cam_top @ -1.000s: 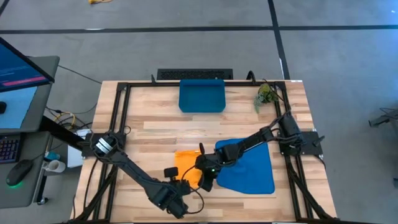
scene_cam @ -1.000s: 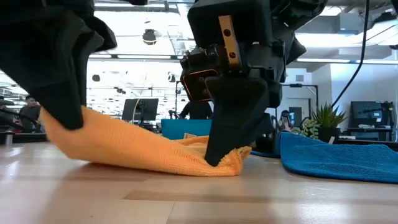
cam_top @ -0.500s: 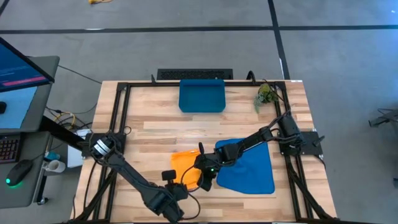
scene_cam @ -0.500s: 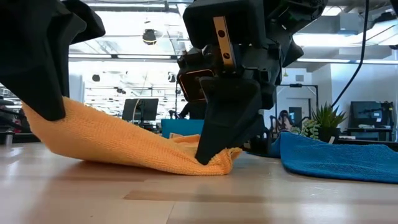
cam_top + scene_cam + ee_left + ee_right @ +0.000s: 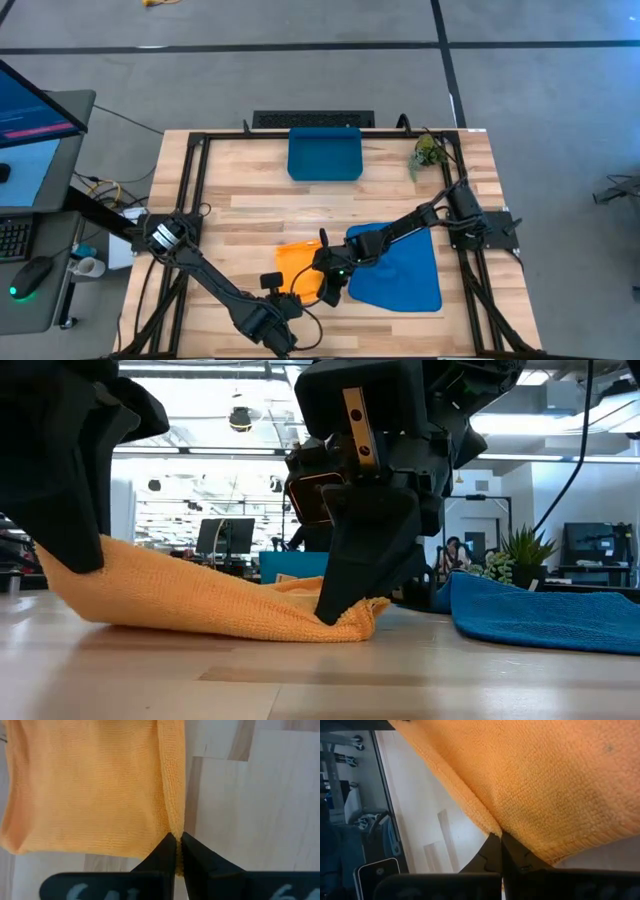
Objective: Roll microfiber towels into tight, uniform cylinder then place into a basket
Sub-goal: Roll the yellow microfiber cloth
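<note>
The orange-yellow towel (image 5: 300, 268) lies on the table's near middle, its far part flat on the wood. My left gripper (image 5: 274, 287) is shut on its near left corner. My right gripper (image 5: 329, 288) is shut on its near right corner. The bright blue towel (image 5: 400, 265) lies spread flat just right of it, under my right arm. The dark-blue basket (image 5: 325, 153) stands at the far middle edge. In the low view the orange towel (image 5: 210, 600) sags between the two grippers. My left gripper pinches the towel's near left corner (image 5: 173, 834) between its two fingertips, coming from above and pointing down. That corner (image 5: 62, 565) is lifted a little off the table. The cloth slopes down from it to the table. My right gripper pinches the towel's near right corner (image 5: 496, 831) between its two fingertips, from above, slanting down. The corner (image 5: 350, 622) sits low, at or just above the table, with the cloth bunched beside the fingers.
A small green plant (image 5: 428, 150) stands at the far right corner. A black frame (image 5: 190, 190) borders the table's sides. A desk with a monitor (image 5: 30, 110) stands off the table's left edge. Bare wood (image 5: 260, 205) lies between the towels and the basket.
My left gripper has shifted only slightly toward the table's left edge with its corner. The orange towel is drawn out slightly longer between the grippers. My right gripper and its corner have shifted slightly leftward too.
</note>
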Action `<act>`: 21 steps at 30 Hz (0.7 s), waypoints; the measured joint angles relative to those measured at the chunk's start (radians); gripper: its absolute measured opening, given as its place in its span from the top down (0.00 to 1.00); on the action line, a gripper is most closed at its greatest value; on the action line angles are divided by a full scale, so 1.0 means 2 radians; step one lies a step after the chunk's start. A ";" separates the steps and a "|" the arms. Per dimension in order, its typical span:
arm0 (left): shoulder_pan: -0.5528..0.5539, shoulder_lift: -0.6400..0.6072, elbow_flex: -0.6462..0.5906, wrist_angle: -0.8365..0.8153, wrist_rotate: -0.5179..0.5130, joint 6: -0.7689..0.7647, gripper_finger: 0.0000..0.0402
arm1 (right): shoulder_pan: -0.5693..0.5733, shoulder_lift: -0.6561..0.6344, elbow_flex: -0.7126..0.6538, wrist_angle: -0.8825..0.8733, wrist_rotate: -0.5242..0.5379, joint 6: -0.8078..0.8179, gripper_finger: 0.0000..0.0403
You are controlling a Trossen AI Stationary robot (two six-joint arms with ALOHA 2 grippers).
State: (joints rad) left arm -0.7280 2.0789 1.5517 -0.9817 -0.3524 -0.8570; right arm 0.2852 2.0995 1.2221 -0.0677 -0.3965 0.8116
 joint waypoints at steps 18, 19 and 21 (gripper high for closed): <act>0.002 0.000 -0.001 0.024 -0.016 0.039 0.97 | 0.000 -0.001 0.000 -0.002 -0.004 -0.002 0.98; 0.002 0.000 -0.001 0.025 -0.012 0.039 0.97 | 0.000 -0.001 0.000 -0.002 -0.004 -0.002 0.98; 0.002 0.000 -0.001 0.025 -0.006 0.044 0.96 | 0.000 -0.001 0.000 -0.002 -0.004 -0.002 0.98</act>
State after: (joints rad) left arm -0.7246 2.0789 1.5501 -0.9315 -0.3648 -0.7700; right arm 0.2852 2.0975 1.2224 -0.0723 -0.4046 0.8069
